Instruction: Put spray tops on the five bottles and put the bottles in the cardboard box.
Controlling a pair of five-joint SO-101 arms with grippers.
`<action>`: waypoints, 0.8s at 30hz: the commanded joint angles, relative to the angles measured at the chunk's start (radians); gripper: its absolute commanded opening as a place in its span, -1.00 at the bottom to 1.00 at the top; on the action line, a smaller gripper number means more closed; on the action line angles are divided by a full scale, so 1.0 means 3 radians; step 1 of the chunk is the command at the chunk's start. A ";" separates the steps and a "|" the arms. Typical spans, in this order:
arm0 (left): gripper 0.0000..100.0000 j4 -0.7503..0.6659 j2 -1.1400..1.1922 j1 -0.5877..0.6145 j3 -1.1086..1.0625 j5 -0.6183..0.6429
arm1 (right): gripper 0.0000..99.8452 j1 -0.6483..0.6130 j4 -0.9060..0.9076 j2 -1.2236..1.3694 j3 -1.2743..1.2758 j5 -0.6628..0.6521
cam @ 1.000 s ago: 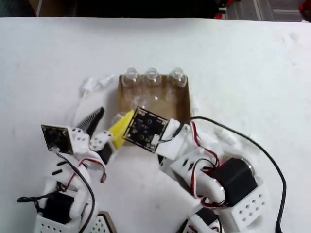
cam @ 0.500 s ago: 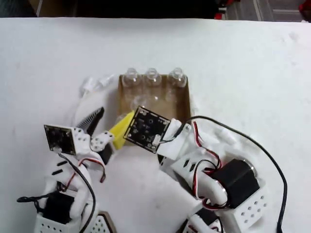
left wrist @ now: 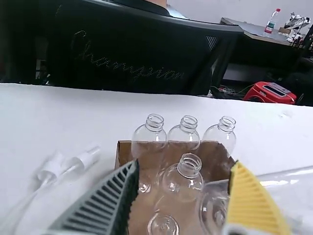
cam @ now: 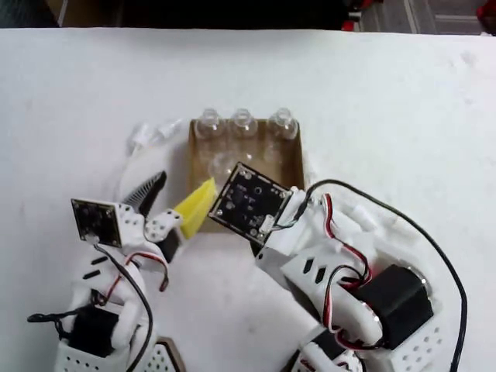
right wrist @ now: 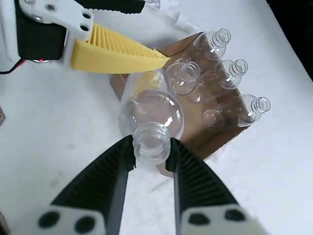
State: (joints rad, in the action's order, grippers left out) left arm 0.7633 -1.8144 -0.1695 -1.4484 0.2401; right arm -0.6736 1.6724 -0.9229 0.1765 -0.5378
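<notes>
Over the box's [cam: 191,151] near edge, right gripper [right wrist: 151,147] clamps a bottle [right wrist: 151,115] that could snag the wall or the spread-fingered left gripper [left wrist: 185,171].

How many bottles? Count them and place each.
5: three bottles along the cardboard box's far wall, one in front of them, one in the right gripper by its neck. Another may be hidden.
</notes>
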 commanded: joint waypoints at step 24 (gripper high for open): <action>-0.50 -0.0230 0.0023 0.1107 -0.0010 0.0286 | -0.97 0.1184 0.0151 0.0667 -0.0307 -0.0179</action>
State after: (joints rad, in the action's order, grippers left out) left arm 0.7403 -1.7990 0.1143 -1.4484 0.3107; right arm -0.3514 1.6985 -0.8186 0.1181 -0.5715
